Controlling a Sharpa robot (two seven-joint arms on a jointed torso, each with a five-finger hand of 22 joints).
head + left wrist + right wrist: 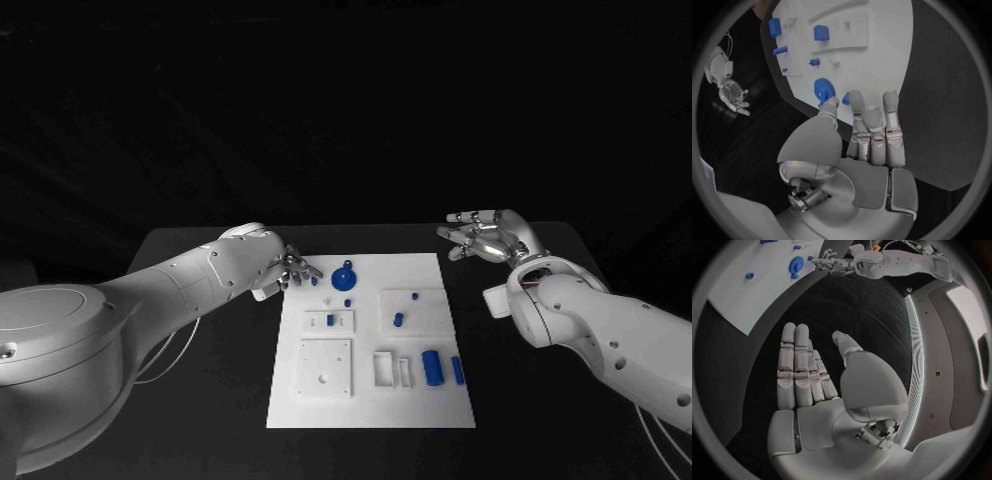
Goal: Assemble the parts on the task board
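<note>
Head view: white task board [433,395] flat mid-desk [202,400], bearing white blocks and small blue parts; blue gear [345,277] near its far left corner, blue cylinder [431,366] and blue pin [457,370] near the right edge. Left hand [293,268] at the board's far left edge, close to the gear, a small blue piece [315,281] just beside its fingertips; grasp not discernible. Right hand [485,236] raised beyond the board's far right corner, thumb apart from the fingers, empty. Left wrist view: fingers bent, close together, tips over the board edge beside the gear [824,90]; small blue piece [845,98] between thumb and fingers, contact unclear. Right wrist view: right hand [814,385] with fingers together, thumb apart, empty over dark desk; gear [796,265] on the board, well apart.
</note>
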